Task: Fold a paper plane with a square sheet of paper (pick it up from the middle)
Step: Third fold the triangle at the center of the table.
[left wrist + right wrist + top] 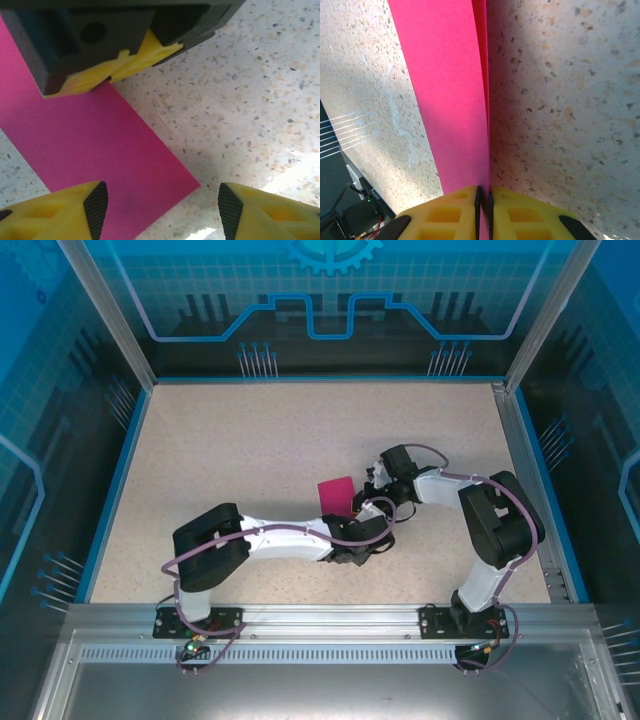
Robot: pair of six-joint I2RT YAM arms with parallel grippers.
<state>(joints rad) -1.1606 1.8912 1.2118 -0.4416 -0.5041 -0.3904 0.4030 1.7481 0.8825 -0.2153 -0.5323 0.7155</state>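
Right gripper (484, 196) clamped on paper plane (450, 90) edge; left gripper (162, 207) parted over corner.

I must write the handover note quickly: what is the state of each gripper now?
Left gripper: open, holding nothing.
Right gripper: closed on the folded pink paper.

A: What is the floor of the cell?
B: A table (250, 440), beige with dark speckles; a blue strip (320, 381) runs along its far edge.
A: And around it?
B: Blue walls (200, 300) printed with grid and circuit lines; a gear emblem (332, 252) tops the back one; aluminium posts (108, 315) stand at the far corners; a slotted metal rail (320, 652) lies along the near side.
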